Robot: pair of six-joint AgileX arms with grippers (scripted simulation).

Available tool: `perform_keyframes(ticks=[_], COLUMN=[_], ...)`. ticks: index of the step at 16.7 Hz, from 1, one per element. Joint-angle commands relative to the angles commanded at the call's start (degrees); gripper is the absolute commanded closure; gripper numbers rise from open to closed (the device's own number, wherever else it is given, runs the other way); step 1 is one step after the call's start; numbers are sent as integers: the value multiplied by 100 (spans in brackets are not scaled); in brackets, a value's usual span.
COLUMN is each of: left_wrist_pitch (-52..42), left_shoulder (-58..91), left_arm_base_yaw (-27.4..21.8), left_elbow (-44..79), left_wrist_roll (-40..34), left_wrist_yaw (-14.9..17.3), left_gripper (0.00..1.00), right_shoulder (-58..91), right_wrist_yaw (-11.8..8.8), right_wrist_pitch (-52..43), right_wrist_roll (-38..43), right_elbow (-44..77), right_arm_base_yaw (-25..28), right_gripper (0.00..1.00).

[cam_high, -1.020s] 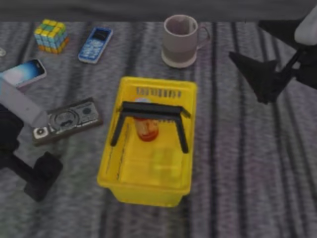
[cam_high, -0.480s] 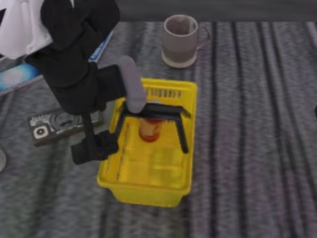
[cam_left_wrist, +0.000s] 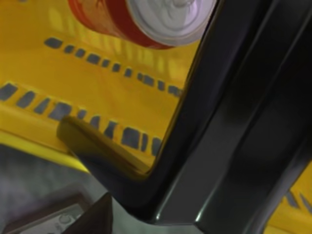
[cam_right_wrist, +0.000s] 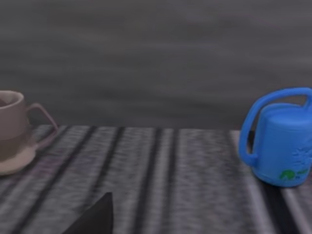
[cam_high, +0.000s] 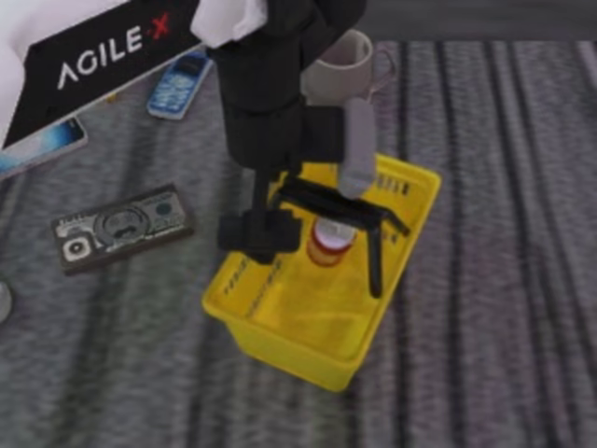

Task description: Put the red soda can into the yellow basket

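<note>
The yellow basket (cam_high: 410, 201) sits mid-table, turned at an angle, its black handle (cam_high: 345, 207) raised. Inside it the red soda can (cam_high: 328, 241) stands upright with its silver top up. My left arm reaches down from the upper left, and my left gripper (cam_high: 266, 224) is shut on the left end of the handle. In the left wrist view the handle (cam_left_wrist: 234, 122) fills the frame, with the can (cam_left_wrist: 161, 19) and the slotted basket wall (cam_left_wrist: 73, 63) behind it. My right gripper (cam_right_wrist: 97, 222) shows only as a dark edge and is outside the top view.
A beige mug (cam_high: 350, 65) stands behind the basket, also seen as the mug (cam_right_wrist: 9, 131). A blue keypad phone (cam_high: 177, 89), a smartphone (cam_high: 47, 145) and a flat grey banknote-patterned bundle lie at the left. A blue watering can (cam_right_wrist: 282, 144) stands near the right arm.
My left arm swung in from the left onto the handle. The basket, with the can inside, shifted right and rotated. The right arm withdrew from the top view.
</note>
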Motion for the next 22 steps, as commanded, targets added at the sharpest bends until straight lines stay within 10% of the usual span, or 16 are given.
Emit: perform_keyframes(ticks=[17, 22], left_wrist_pitch=[394, 394], left_shoulder=[151, 151], left_arm_base_yaw=[-55, -55], left_elbow=[-232, -232], left_wrist_roll=[105, 105], left_wrist_yaw=[-44, -44], left_gripper=[0, 38], right_shoulder=[-246, -246], right_wrist_yaw=[122, 122], right_wrist_pitch=[-108, -108], right_wrist_roll=[26, 26], right_elbow=[-58, -58], right_arm_base_yaw=[-22, -22], right_gripper=[0, 0])
